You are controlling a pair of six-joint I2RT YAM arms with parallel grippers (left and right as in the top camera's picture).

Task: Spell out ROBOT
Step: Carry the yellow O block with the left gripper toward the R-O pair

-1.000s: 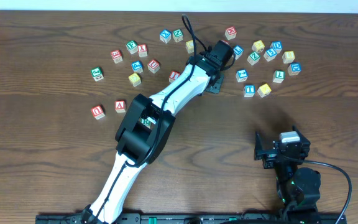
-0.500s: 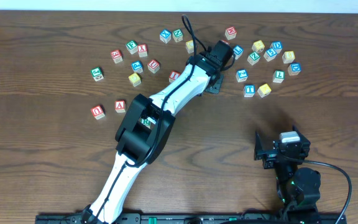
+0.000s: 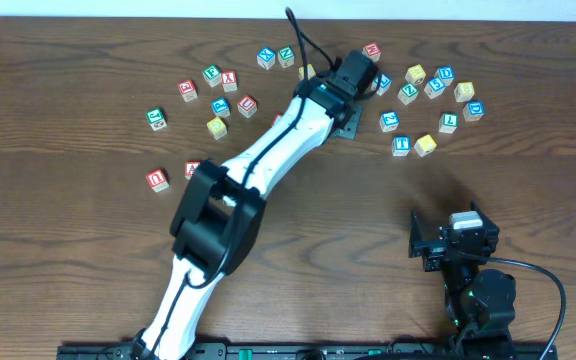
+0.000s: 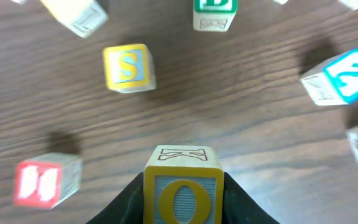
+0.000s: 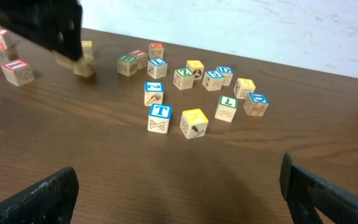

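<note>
My left gripper (image 4: 183, 198) is shut on a wooden cube with a yellow O (image 4: 183, 186), held a little above the table; its dark fingers (image 4: 131, 198) press both sides. Seen from overhead, the left gripper (image 3: 354, 72) reaches to the far middle of the table and hides that cube. A green-lettered cube (image 4: 214, 9) lies just beyond. The blue T cube (image 3: 400, 144) and a plain yellow cube (image 3: 425, 145) lie side by side to the right, also in the right wrist view as the T (image 5: 160, 118) and the yellow cube (image 5: 194, 122). My right gripper (image 3: 436, 243) stands open near the front right, nothing between its fingers.
Several more letter cubes are scattered along the far side: a yellow S cube (image 4: 128, 67), a blue 2 cube (image 4: 344, 76), a blurred red cube (image 4: 42, 182), and red U (image 3: 157, 179) at the left. The white left arm (image 3: 258, 160) crosses the table's middle.
The left arm has risen a little with the O cube in its grip, which tightened slightly. The right arm has not moved.
</note>
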